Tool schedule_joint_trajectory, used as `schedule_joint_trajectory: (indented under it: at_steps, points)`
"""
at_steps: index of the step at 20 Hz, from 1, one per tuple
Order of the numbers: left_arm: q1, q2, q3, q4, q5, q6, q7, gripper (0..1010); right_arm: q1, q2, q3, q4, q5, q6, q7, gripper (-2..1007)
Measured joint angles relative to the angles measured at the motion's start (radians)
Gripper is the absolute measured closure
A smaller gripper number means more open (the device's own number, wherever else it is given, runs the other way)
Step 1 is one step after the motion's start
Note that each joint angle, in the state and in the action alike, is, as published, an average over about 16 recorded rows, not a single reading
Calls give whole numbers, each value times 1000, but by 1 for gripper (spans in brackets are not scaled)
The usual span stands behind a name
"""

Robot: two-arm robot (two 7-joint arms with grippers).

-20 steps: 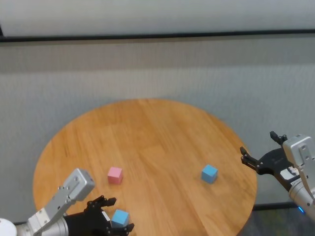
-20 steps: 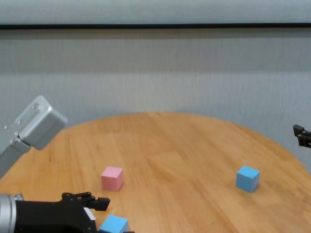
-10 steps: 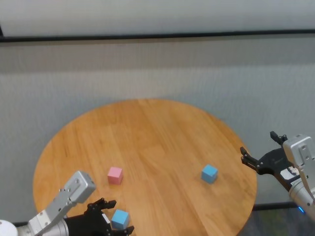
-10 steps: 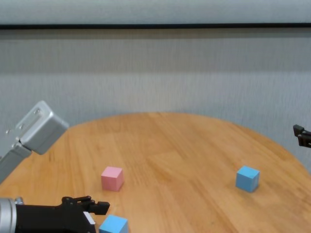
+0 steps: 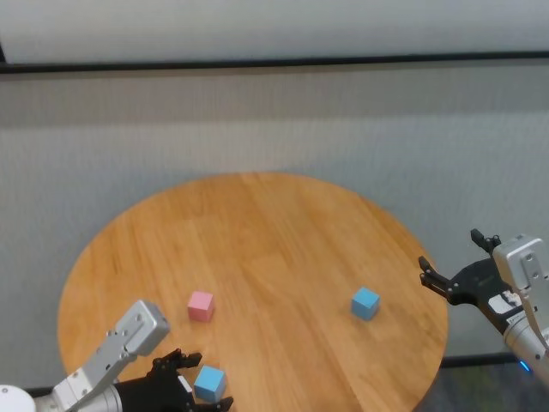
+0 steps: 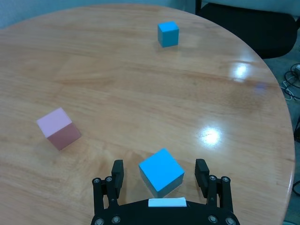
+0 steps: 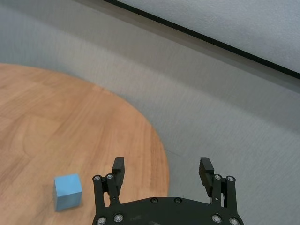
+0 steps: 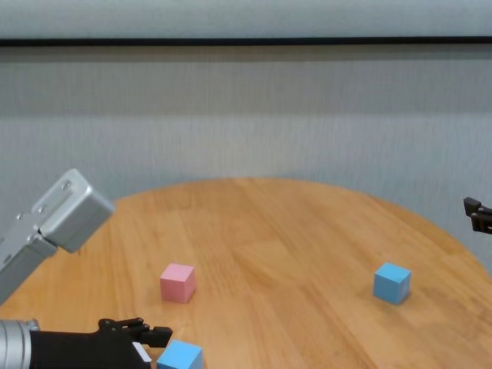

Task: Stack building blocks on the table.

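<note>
Left hand (image 6: 160, 174) spread wide, straddling near-edge blue block (image 6: 161, 171), lined up to grasp | pink block (image 5: 201, 305) close by, likely stack base | second blue block (image 5: 364, 302) toward bench (image 5: 257, 223) right edge | right hand (image 7: 161, 174) released, parked off that edge.

Grey wall, dark strip and a few cables

A grey wall stands behind the table, crossed by a dark strip (image 5: 274, 63) high up. In the left wrist view, cables (image 6: 291, 79) lie on the floor near a dark chair (image 6: 253, 28).
</note>
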Motion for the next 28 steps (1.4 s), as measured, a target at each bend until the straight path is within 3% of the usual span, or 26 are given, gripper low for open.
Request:
schedule_joint_trajectory:
  at_steps: [12,28]
  points:
    - [-5,-7,3,8,13,14,5,78,0,0,0,0,0,0,0,5]
    - [0,-8,0,5,20,12,7,433,0,0,0,0,0,0,0,5]
